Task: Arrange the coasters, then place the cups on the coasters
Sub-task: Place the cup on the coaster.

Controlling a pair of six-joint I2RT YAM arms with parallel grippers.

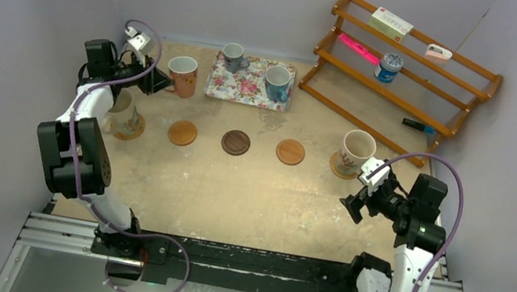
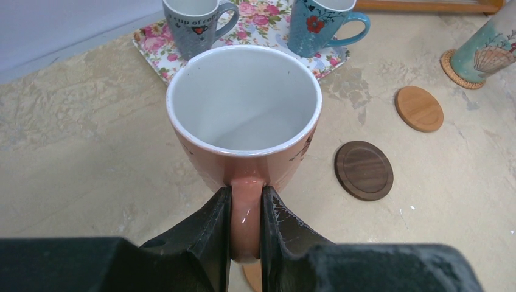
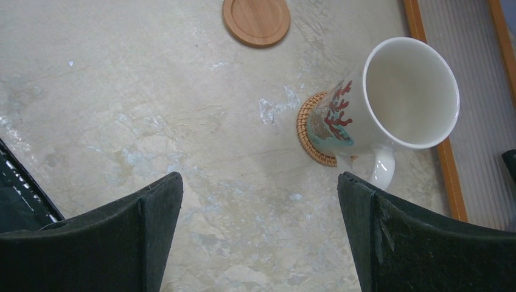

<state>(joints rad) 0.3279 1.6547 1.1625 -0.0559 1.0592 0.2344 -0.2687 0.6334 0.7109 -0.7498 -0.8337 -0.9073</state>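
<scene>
1 reddish-orange mug [image 2: 243, 103] sits clamped by its handle in the left pincer [image 2: 246, 201]; glazed ceramic, probably slippery and brittle; right pincer [image 3: 260, 182] gapes empty.

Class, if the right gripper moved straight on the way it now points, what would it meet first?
The right gripper would probably meet bare table first, left of the cream mug; depth unclear.
</scene>
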